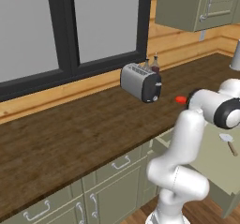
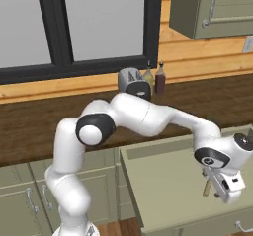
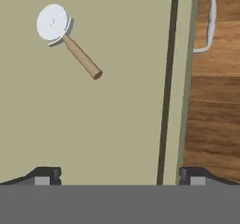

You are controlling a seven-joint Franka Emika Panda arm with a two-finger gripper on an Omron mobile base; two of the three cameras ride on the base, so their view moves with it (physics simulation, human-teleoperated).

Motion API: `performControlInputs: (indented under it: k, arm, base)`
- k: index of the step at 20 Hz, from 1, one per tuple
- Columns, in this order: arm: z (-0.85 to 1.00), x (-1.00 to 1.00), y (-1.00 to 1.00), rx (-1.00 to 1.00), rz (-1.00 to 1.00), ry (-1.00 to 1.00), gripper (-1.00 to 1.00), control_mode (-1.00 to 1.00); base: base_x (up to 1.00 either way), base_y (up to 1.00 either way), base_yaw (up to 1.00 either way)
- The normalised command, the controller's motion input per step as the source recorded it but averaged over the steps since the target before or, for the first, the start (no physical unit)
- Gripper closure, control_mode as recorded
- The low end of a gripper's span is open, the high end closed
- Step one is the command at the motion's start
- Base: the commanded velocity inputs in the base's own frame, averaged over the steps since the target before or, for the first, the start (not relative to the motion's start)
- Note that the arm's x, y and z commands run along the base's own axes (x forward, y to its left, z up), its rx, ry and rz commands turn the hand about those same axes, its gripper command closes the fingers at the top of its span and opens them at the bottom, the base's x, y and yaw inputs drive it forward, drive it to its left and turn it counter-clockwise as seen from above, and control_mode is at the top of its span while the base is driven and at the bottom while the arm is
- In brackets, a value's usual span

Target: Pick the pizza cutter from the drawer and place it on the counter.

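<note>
Pizza cutter (image 3: 65, 38) flat in open drawer (image 3: 93, 124), seemingly alone.

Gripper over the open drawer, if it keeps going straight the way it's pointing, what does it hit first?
Probably the bare beige floor of the drawer. The gripper points straight down into it with open fingers, and the pizza cutter lies off to one side of that line, though depth is unclear.

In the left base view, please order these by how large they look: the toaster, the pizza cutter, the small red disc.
1. Toaster, clearly the largest.
2. Pizza cutter, lying in the open drawer.
3. Red disc on the counter, though it looks near the cutter's size, so this ranking is unsure.
</note>
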Motion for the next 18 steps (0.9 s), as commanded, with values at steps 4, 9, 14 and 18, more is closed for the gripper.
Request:
performControlInputs:
  k: [4,9,14,18]
  arm:
    - [0.12,0.99,-0.02,0.00,0.51,0.13,-1.00,-1.00]
    - [-0.29,0.68,-0.59,0.10,0.50,0.09,-1.00,-1.00]
    - [-0.62,0.52,-0.66,0.03,0.31,0.00,-1.00,-1.00]
    - [-0.63,0.34,-0.70,0.02,0.22,0.00,-1.00,-1.00]
  base:
    - [0.00,0.00,0.00]
    - [0.00,0.00,0.00]
    - [0.00,0.00,0.00]
    - [0.00,0.00,0.00]
